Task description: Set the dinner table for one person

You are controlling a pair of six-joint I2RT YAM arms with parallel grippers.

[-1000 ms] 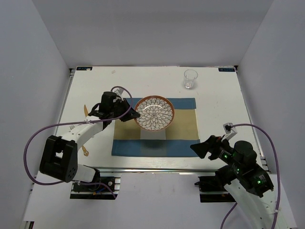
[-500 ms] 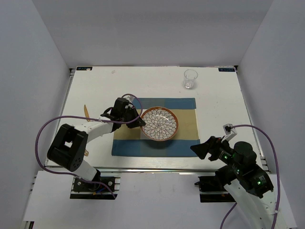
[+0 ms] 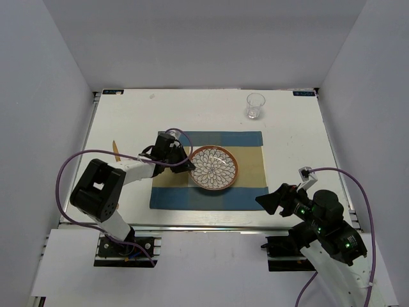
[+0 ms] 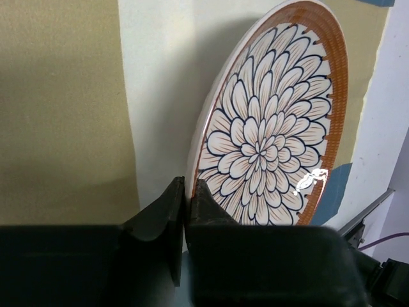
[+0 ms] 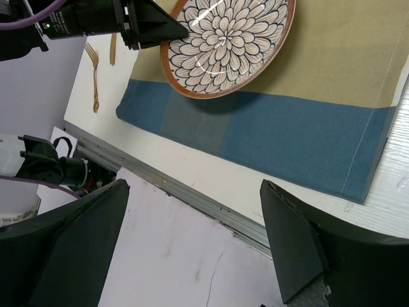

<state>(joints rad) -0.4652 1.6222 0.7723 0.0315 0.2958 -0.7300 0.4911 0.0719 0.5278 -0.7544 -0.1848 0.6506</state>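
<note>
Bright, even overhead light; small glare on plate; soft shadows.

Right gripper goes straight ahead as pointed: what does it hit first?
Right gripper likely meets the placemat's near blue band first, before the plate; depth unclear.

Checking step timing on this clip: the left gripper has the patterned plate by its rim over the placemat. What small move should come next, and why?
Probably open the left gripper and let go. Its jaws pinch the rim of the plate, and the plate looks set down on the placemat, roughly centred.
</note>
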